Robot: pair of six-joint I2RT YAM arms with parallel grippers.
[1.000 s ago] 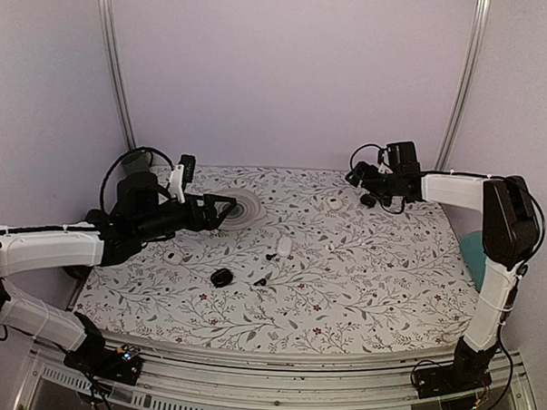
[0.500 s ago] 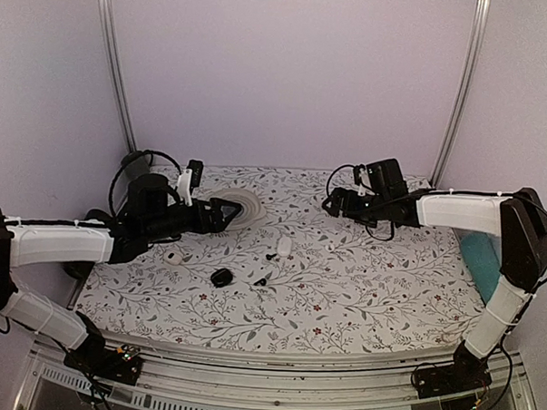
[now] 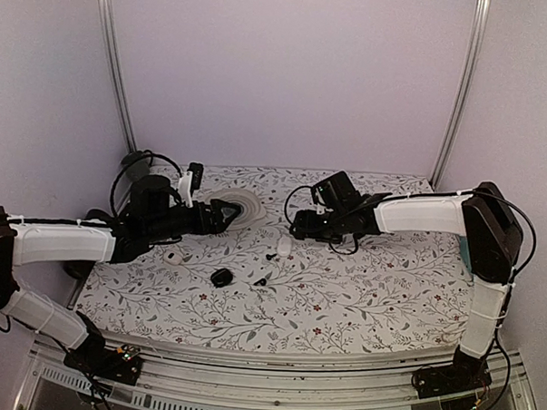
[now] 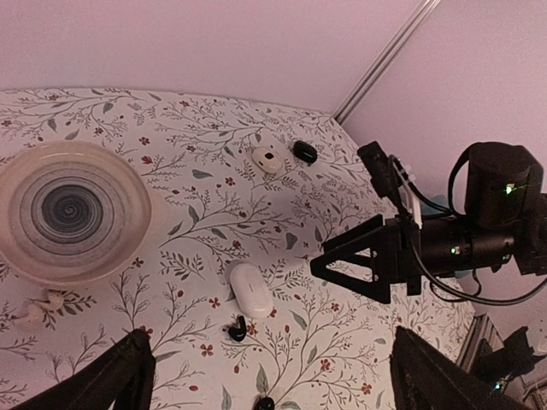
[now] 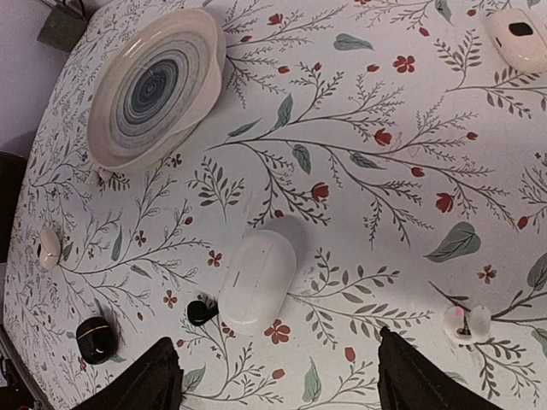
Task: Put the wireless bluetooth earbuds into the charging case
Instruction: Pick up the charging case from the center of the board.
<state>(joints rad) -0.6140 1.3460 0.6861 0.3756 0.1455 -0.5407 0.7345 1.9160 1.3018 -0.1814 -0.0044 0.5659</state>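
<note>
Mid-table, beside the white charging case [image 5: 256,280] | right gripper [image 5: 278,342] spread, holding nothing | left gripper [image 4: 269,337] spread, holding nothing

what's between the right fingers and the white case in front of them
Nothing visible: the right fingers stand open and apart from the white case, with bare floral cloth between. A small black bit lies beside the case, not on it.

Soft even light, faint shadows, sharp
</note>
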